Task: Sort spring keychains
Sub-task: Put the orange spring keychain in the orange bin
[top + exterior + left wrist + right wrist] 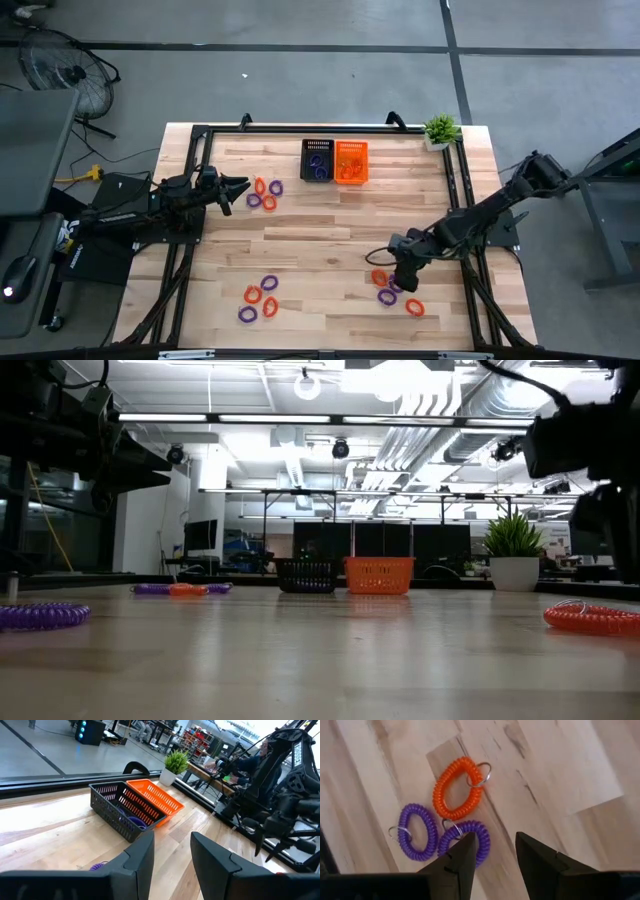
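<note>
Spring keychains lie scattered across the table (330,235) in three clusters, with a few already in the black basket (318,160) and orange basket (351,162). The right gripper (492,851), jaws open and empty, hovers over a purple keychain (465,840) beside another purple one (415,831) and an orange one (457,787). The left gripper (172,857), also open, waits short of the baskets. The coils are probably light, springy and prone to sliding, so pinching across one side of the loop seems best.

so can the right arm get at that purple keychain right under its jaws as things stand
Probably yes. The right gripper hangs open just above the purple keychain, with bare wood beneath. A second purple keychain and an orange keychain lie close beside it, so the jaws could nudge those.
</note>
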Controlling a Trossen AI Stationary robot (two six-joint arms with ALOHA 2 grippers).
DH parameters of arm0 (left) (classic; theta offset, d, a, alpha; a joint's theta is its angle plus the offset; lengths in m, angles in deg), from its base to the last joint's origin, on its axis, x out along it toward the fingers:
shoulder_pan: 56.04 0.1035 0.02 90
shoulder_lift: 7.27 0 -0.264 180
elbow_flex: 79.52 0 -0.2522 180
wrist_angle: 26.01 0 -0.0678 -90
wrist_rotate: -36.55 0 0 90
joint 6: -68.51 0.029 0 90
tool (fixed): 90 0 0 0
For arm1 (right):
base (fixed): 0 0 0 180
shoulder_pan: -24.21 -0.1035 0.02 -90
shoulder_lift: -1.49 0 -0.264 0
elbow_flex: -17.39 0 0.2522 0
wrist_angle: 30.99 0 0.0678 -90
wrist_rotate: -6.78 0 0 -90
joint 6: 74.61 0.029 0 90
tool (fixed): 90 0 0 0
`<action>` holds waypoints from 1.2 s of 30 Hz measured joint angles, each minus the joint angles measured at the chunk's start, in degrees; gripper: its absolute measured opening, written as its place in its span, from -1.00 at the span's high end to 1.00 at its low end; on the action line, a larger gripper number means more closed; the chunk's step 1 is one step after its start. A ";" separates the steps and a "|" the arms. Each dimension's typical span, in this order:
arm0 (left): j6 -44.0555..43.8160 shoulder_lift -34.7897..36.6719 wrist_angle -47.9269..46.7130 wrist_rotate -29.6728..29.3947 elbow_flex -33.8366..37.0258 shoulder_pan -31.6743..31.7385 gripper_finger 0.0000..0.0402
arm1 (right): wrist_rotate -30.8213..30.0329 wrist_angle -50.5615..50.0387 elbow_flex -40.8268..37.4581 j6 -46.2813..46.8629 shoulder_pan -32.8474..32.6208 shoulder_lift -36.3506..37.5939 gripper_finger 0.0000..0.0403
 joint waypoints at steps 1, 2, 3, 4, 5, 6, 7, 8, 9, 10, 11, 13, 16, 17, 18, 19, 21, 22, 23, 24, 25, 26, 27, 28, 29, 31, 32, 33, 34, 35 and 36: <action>0.00 0.01 0.00 -0.01 -0.01 -0.01 0.37 | 0.29 0.57 0.00 0.87 -0.09 -0.85 0.34; -0.01 0.01 0.00 0.00 -0.01 -0.02 0.37 | 0.40 1.26 0.00 1.56 -0.13 -1.66 0.34; 0.00 0.00 0.00 0.00 -0.01 0.00 0.37 | 0.53 2.06 0.00 2.29 -0.14 -2.41 0.34; 0.00 0.00 0.00 -0.02 0.01 -0.01 0.37 | 0.74 3.00 0.00 2.93 -0.14 -3.17 0.34; 0.00 0.01 -0.01 0.00 0.00 -0.01 0.37 | 0.84 3.92 0.01 3.55 -0.14 -3.80 0.34; -0.02 0.00 0.00 0.00 -0.01 -0.02 0.37 | 0.81 4.69 0.01 4.17 -0.14 -4.32 0.34; -0.02 0.02 0.00 0.00 0.01 0.00 0.37 | 0.82 5.31 0.00 4.59 -0.01 -4.67 0.34; 0.00 0.02 0.00 -0.02 -0.01 0.00 0.37 | 0.50 5.87 0.02 4.73 0.15 -4.88 0.34; 0.00 0.00 -0.01 -0.01 0.00 -0.01 0.37 | 0.24 6.16 0.04 4.96 0.19 -4.92 0.34; 0.00 0.00 0.00 -0.01 -0.01 0.00 0.37 | -0.20 6.18 0.10 5.26 0.21 -4.92 0.34; 0.00 0.01 0.00 -0.01 -0.01 0.00 0.37 | -0.91 6.17 0.11 5.54 0.39 -4.92 0.34; 0.00 0.00 0.00 -0.01 -0.01 -0.01 0.37 | -1.12 6.16 0.11 5.80 0.78 -4.92 0.34; 0.00 0.01 -0.01 -0.01 0.00 -0.01 0.37 | -0.99 7.20 0.11 5.76 0.97 -4.92 0.34; 0.00 0.02 -0.01 0.00 0.00 -0.01 0.37 | -1.12 7.93 0.11 5.76 0.96 -4.92 0.34; 0.00 0.00 0.00 -0.02 -0.01 0.00 0.37 | -1.16 8.57 0.11 5.78 0.95 -4.92 0.34; 0.00 0.00 0.00 0.00 0.00 0.00 0.37 | -1.17 9.00 0.11 5.85 0.95 -4.92 0.34; 0.00 0.00 0.00 -0.02 0.01 0.00 0.37 | -1.41 9.04 0.11 5.99 0.95 -4.92 0.34; 0.00 0.01 0.00 -0.01 -0.01 -0.02 0.37 | -1.81 8.87 0.11 6.03 0.95 -4.92 0.34; -0.02 0.00 0.00 0.00 -0.01 0.00 0.37 | -2.18 8.82 0.11 6.04 0.95 -4.92 0.34; 0.00 0.00 0.00 0.00 -0.01 -0.01 0.37 | -2.34 8.88 0.11 6.04 0.95 -4.92 0.34; 0.00 0.00 0.00 0.00 0.01 -0.01 0.37 | -2.35 8.97 0.11 6.04 0.97 -4.92 0.34; 0.00 0.01 0.00 0.00 -0.01 0.00 0.37 | -2.37 8.97 0.11 6.10 0.97 -4.92 0.34; 0.00 0.00 0.00 0.00 0.00 -0.01 0.37 | -2.37 8.94 0.11 6.11 0.97 -4.92 0.34; 0.00 0.00 0.00 0.00 -0.01 -0.02 0.37 | -2.37 8.93 0.11 6.09 0.96 -4.92 0.34; 0.00 0.00 0.00 -0.01 0.00 0.00 0.37 | -2.37 8.93 0.11 6.09 0.96 -4.92 0.34; 0.00 0.00 0.00 0.00 -0.01 0.00 0.37 | -2.49 8.95 0.11 6.09 1.06 -5.08 0.34; 0.00 0.00 0.00 0.00 -0.01 0.00 0.37 | -2.41 8.97 0.11 6.10 1.28 -5.32 0.34; 0.00 0.01 0.00 0.00 -0.01 -0.01 0.37 | -2.16 9.01 0.11 6.10 1.40 -5.68 0.34; 0.00 0.01 0.00 0.00 -0.01 -0.02 0.37 | -1.66 9.18 0.11 6.06 1.63 -6.18 0.34; 0.00 0.00 -0.01 -0.01 0.00 0.00 0.37 | -1.05 9.56 0.15 6.08 1.78 -6.89 0.34; 0.00 0.00 0.00 -0.01 -0.01 0.00 0.37 | -0.66 9.36 0.53 5.93 1.94 -7.69 0.34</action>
